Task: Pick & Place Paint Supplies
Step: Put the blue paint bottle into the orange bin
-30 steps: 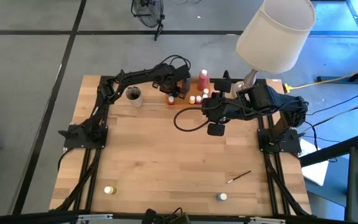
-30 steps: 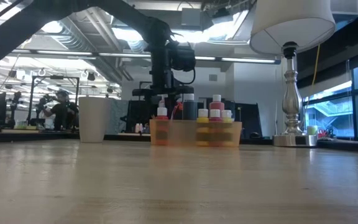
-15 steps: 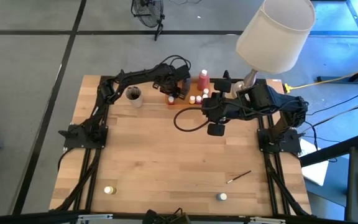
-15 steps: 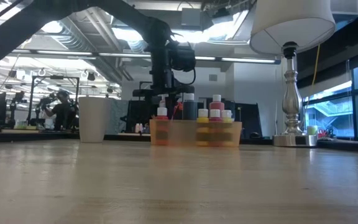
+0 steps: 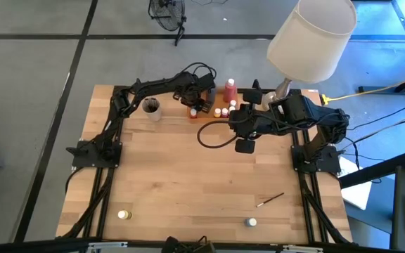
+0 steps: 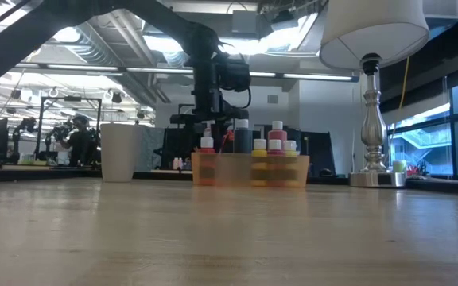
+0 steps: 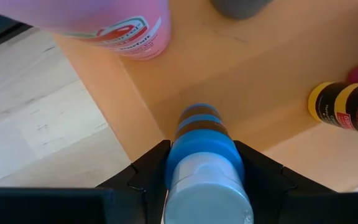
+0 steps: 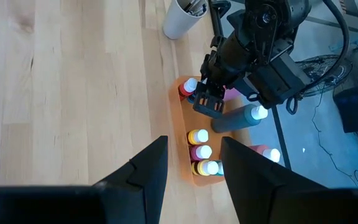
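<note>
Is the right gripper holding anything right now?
No, the right gripper hangs open and empty above the bare table, short of the orange tray.

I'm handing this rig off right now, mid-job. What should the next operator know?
Left gripper: down in the orange tray, around a blue-lidded pot standing there; grip or release unclear.
Right gripper: open, empty, hovering beside the tray.
Done: grey bottle, pink bottle and several small pots stand in the tray.
Left: yellow-lidded pot, another small pot and a brush lie loose at the table end far from the tray.
</note>
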